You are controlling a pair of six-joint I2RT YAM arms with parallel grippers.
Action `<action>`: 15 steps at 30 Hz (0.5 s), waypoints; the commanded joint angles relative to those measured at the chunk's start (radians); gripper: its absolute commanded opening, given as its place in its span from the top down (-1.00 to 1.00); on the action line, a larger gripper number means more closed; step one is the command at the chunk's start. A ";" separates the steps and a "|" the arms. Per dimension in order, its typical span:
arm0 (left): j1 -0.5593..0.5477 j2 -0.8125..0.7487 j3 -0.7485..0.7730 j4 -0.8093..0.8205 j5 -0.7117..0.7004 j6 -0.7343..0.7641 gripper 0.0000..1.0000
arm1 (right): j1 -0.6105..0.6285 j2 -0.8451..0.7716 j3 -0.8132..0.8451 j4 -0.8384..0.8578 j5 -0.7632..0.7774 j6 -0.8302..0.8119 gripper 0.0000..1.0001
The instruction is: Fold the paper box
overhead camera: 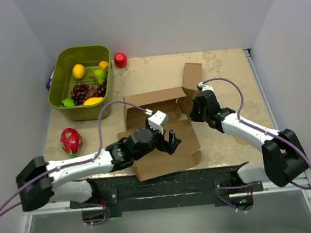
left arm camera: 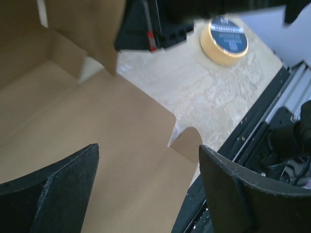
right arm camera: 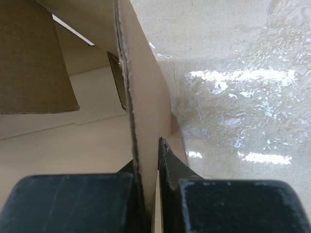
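The paper box [overhead camera: 165, 160] lies half-formed in the middle of the table [overhead camera: 223, 71], in front of the two arm bases: its brown base panel and near flaps lie flat, its back wall stands up, and one flap at the far right sticks up at an angle. The left gripper [overhead camera: 173, 140] hangs over the flat near panel with its jaws spread wide and nothing between them; in the left wrist view its two dark fingers [left arm camera: 58, 189] frame bare cardboard [left arm camera: 97, 136] and touch none of it. The right gripper [overhead camera: 192, 108] is at the box's right side, clamped on an upright wall; the right wrist view shows the corrugated edge of that wall [right arm camera: 146, 97] pinched between its closed fingertips [right arm camera: 167, 160]. A roll of masking tape [left arm camera: 224, 40] lies on the table beyond the box's corner. At the far left sits a green bin [overhead camera: 62, 59] with fruit, a red apple [overhead camera: 120, 60] just beside it, and a dragon fruit [overhead camera: 71, 141] nearer the left arm.
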 commanded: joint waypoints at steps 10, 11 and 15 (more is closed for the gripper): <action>0.404 -0.278 0.344 -0.611 -0.034 0.119 -0.93 | 0.003 0.008 0.038 -0.016 0.048 -0.013 1.00; 0.436 -0.275 0.351 -0.620 -0.017 0.130 -0.93 | 0.003 0.008 0.038 -0.017 0.048 -0.015 1.00; 0.589 -0.262 0.343 -0.611 0.085 0.148 -0.86 | 0.003 0.008 0.035 -0.022 0.053 -0.016 1.00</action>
